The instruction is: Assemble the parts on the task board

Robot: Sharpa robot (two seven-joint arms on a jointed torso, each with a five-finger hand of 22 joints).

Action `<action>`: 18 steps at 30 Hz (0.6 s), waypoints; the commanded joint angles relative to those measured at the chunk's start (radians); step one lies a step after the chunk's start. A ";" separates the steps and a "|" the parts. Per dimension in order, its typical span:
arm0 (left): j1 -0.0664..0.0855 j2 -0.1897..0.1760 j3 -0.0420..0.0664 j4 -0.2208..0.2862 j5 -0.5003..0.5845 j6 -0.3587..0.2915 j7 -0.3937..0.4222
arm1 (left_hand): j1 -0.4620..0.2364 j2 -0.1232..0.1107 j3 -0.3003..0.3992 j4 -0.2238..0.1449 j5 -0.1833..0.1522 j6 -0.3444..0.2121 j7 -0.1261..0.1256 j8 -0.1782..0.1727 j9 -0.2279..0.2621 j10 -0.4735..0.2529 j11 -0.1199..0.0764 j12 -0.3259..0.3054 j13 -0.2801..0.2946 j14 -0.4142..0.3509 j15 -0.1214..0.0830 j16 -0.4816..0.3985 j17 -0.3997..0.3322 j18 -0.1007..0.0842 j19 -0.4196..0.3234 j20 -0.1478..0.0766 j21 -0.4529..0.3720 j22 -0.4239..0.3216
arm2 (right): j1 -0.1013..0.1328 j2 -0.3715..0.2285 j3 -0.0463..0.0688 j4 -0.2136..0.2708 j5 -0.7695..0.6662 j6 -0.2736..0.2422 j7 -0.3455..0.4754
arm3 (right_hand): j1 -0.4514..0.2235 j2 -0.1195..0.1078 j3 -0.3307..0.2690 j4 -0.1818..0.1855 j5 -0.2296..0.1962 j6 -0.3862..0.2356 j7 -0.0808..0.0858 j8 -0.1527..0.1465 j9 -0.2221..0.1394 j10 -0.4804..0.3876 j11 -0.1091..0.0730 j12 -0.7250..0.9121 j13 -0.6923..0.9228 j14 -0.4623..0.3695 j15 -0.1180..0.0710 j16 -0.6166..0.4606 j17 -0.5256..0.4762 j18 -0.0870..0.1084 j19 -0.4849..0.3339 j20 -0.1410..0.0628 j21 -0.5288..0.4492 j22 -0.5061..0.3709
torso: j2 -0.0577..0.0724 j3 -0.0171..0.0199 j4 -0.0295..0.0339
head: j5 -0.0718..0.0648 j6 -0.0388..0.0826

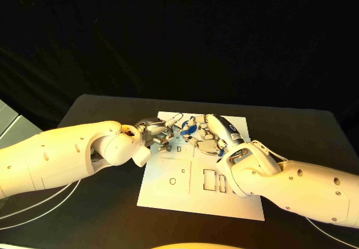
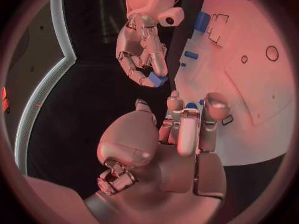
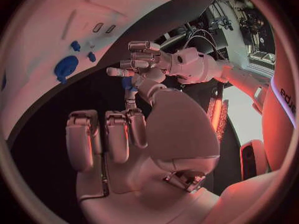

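While both hands meet over the task board (image 1: pixel 202 192) | right hand (image 1: pixel 206 136) pinches blue part (image 2: pixel 156 79) | left hand (image 1: pixel 153 132) grip: cannot tell | no legible writing

black table (image 1: pixel 105 109), dark backdrop behind, grey cabinet (image 1: pixel 11 124) at left

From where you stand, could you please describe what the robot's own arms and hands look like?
Both arms are smooth, rounded white shells dotted with small dark holes: the left arm and the right arm. Each ends in a silver, metallic, many-fingered hand: the left hand and the right hand. Thin white cables trail on the black table beneath the arms.
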State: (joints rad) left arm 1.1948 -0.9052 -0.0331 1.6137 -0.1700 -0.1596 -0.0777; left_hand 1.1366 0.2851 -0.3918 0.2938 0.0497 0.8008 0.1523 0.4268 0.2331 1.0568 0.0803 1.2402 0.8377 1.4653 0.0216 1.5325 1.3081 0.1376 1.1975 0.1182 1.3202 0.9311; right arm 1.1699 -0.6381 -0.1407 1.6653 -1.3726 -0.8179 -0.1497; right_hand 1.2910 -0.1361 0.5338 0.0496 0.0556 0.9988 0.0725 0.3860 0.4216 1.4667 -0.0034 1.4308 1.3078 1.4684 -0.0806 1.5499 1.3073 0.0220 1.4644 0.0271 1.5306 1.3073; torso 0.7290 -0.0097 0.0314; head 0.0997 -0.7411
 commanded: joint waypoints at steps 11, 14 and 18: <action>0.000 0.002 0.000 0.004 0.057 0.084 0.007 | -0.026 0.012 0.019 0.002 -0.001 0.054 -0.018 0.022 0.017 0.049 -0.017 0.024 0.046 0.058 -0.018 0.015 0.167 -0.024 0.032 -0.010 0.027 0.046 | -0.001 0.004 0.001 -0.002 -0.002 0.000 0.017 | -0.003 -0.006 0.008 -0.001 0.003 -0.003 0.003 0.003 0.020 0.001 0.003 -0.007 0.151 0.095 0.008 0.004 0.232 -0.012 0.092 0.002 0.001 0.236 | 0.000 0.0006 0.0002 | -0.002 -0.004; 0.000 0.002 0.000 0.004 0.057 0.089 0.006 | -0.029 0.012 0.022 0.002 -0.001 0.058 -0.019 0.024 0.018 0.051 -0.018 0.025 0.048 0.060 -0.019 0.016 0.170 -0.025 0.033 -0.010 0.029 0.047 | -0.001 0.004 0.001 -0.005 -0.002 0.001 0.017 | -0.003 -0.006 0.008 -0.001 0.003 -0.003 0.003 0.003 0.020 0.001 0.003 -0.007 0.151 0.095 0.008 0.004 0.232 -0.012 0.092 0.002 0.001 0.236 | 0.001 0.0008 0.0001 | -0.002 -0.005; 0.000 0.002 0.000 0.005 0.057 0.092 0.005 | -0.031 0.012 0.024 0.002 -0.001 0.060 -0.020 0.024 0.019 0.054 -0.019 0.026 0.050 0.060 -0.019 0.017 0.172 -0.025 0.034 -0.011 0.030 0.049 | -0.001 0.004 0.001 -0.007 -0.002 0.001 0.017 | -0.003 -0.006 0.008 -0.001 0.003 -0.003 0.003 0.003 0.020 0.001 0.003 -0.007 0.151 0.095 0.008 0.004 0.232 -0.012 0.092 0.002 0.001 0.236 | 0.000 0.0008 -0.0005 | -0.002 -0.005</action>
State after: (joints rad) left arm 1.1946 -0.9048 -0.0332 1.6151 -0.1242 -0.1012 -0.0781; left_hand 1.1155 0.2944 -0.3747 0.2965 0.0497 0.8548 0.1339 0.4457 0.2515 1.1013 0.0610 1.2626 0.8866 1.4634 0.0089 1.5458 1.3079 0.1223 1.2225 0.1074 1.3466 0.9798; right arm 1.1697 -0.6347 -0.1406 1.6583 -1.3706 -0.8180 -0.1463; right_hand 1.2910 -0.1362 0.5338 0.0496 0.0553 0.9933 0.0742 0.3860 0.4363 1.4667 -0.0034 1.4308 1.3077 1.4684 -0.0805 1.5499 1.3080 0.0220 1.4644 0.0271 1.5306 1.3081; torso 0.7296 -0.0090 0.0315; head 0.0981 -0.7458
